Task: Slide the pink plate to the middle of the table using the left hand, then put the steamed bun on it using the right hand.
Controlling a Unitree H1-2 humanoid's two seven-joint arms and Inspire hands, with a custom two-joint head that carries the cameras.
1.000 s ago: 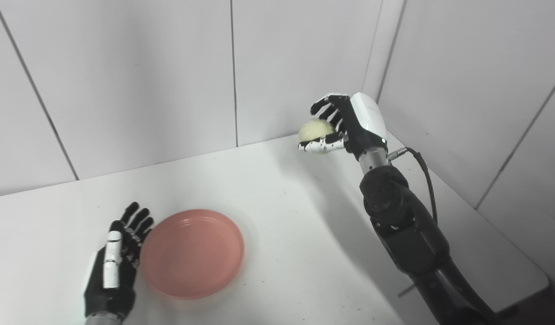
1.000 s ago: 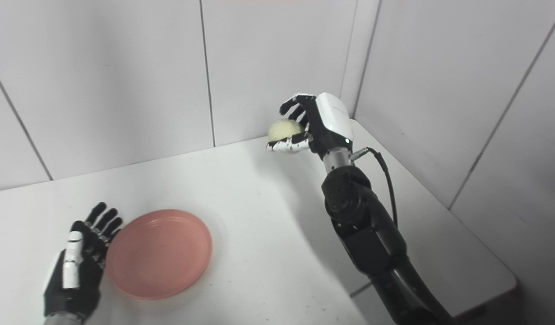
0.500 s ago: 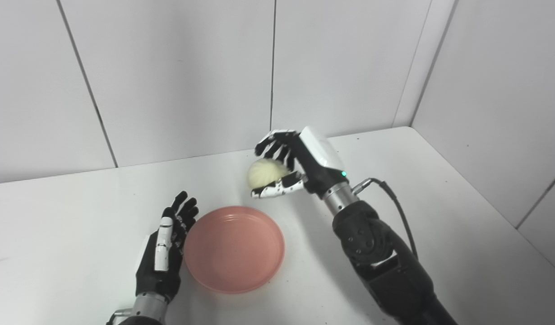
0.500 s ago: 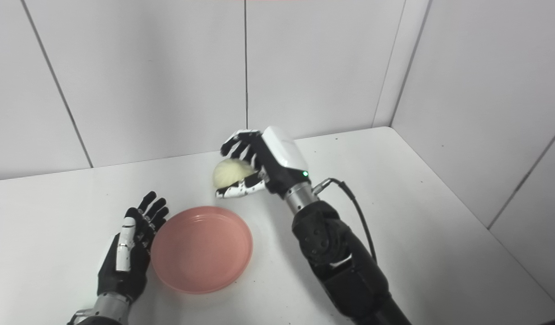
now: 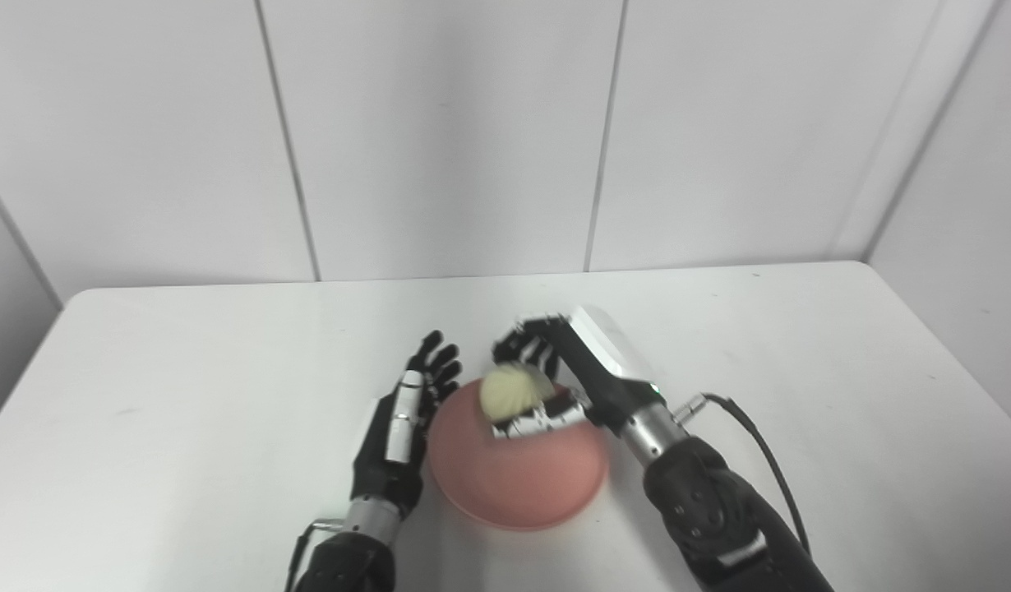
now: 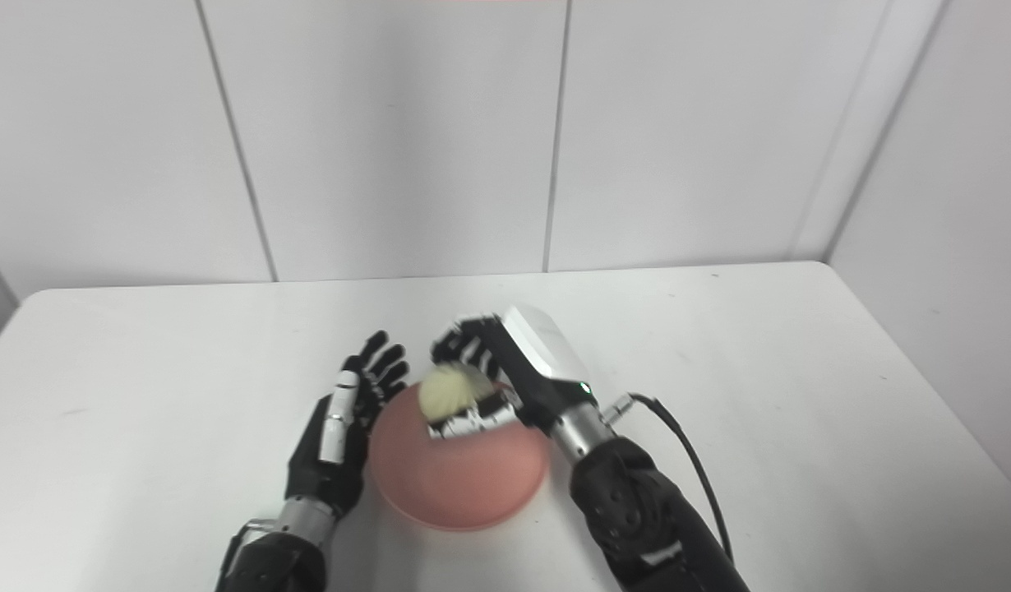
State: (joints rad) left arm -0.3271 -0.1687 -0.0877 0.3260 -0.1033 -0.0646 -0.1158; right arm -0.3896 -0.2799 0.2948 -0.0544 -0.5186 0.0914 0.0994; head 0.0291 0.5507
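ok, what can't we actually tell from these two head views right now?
- Whether the steamed bun touches the pink plate: both views look from above, and the right hand wraps it.
- The plate's far rim: hidden behind the bun and right hand.
- Whether the left hand touches the plate's rim: too close to tell in either view.

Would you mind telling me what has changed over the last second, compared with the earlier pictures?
The right hand has carried the steamed bun from the table's far right corner to above the pink plate, still gripping it. The camera has panned too. The left hand stays open against the plate's left rim.
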